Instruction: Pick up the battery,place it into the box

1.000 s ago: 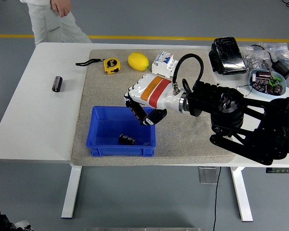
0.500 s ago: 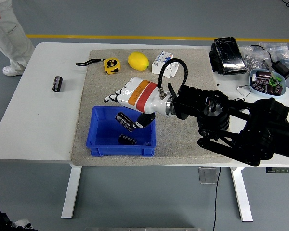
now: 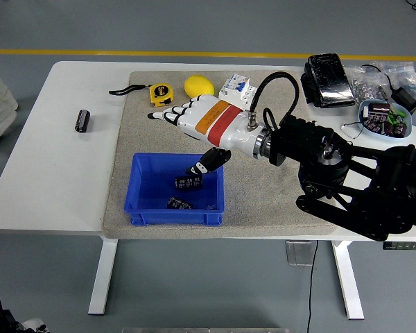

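- Right hand (image 3: pixel 194 125), white with an orange-red band, hovers open and empty over the far rim of the blue plastic box (image 3: pixel 142 205).
- Two dark cylindrical batteries (image 3: pixel 188 182) lie inside the box, just nearward of the thumb.
- A third black battery (image 3: pixel 82 120) lies far left on the white table (image 3: pixel 48 159), its long axis running near-far, well apart from the hand.

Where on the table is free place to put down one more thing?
Free: the white table left of the mat, around the lone battery, and the mat's near right corner. Crowded: the far right corner by the bowl and black pack.
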`<state>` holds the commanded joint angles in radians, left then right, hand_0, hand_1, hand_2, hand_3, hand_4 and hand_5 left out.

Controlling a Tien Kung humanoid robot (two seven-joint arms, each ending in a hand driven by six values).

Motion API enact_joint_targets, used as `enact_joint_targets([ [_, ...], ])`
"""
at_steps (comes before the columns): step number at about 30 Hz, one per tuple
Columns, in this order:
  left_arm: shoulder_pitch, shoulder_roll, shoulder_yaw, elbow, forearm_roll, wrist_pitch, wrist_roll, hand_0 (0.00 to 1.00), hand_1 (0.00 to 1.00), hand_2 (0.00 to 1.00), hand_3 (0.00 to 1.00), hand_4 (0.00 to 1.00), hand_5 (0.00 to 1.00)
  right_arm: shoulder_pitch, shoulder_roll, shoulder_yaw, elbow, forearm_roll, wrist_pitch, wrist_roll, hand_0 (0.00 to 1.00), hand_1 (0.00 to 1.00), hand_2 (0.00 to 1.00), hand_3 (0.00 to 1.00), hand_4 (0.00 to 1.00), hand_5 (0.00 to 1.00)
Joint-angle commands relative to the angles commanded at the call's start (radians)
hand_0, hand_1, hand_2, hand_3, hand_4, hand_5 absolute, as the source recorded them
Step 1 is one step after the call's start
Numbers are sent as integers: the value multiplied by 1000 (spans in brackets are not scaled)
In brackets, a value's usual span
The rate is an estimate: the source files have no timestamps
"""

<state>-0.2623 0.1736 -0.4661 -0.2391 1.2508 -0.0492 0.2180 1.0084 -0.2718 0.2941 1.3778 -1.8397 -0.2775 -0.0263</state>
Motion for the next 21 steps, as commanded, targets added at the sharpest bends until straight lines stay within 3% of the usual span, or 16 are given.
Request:
enact_joint_targets([
  [5,0,-3,7,0,0,6,-5,759,767,802,641,672,524,-76,-64,38,108,215,-184,150,701,730,866,949,998,347],
  [6,0,-3,8,0,0,8,-5,758,764,802,641,672,524,-91,-74,45,128,253,-192,185,765,768,846,912,998,583],
  [11,2,-6,10,1,3,11,-6,758,764,802,641,672,524,-167,-108,90,181,461,-158,348,765,768,846,912,998,583],
  [12,4,-7,10,1,3,11,-7,757,764,803,641,672,524,-193,-115,109,185,507,-137,381,791,792,843,894,998,729],
  [14,6,-9,12,2,2,13,-8,757,764,803,641,672,524,-229,-127,137,184,585,-113,421,791,792,843,894,998,729],
  [17,7,-10,12,3,4,15,-9,757,764,803,641,672,524,-277,-151,187,179,715,-103,442,791,792,843,894,998,729],
  [18,6,-10,13,3,5,16,-9,758,755,802,641,674,525,-290,-158,200,180,754,-101,444,810,801,843,890,998,807],
  [21,7,-12,17,4,-1,22,-11,758,755,802,641,674,525,-339,-176,249,183,884,-97,454,810,801,843,890,998,807],
])
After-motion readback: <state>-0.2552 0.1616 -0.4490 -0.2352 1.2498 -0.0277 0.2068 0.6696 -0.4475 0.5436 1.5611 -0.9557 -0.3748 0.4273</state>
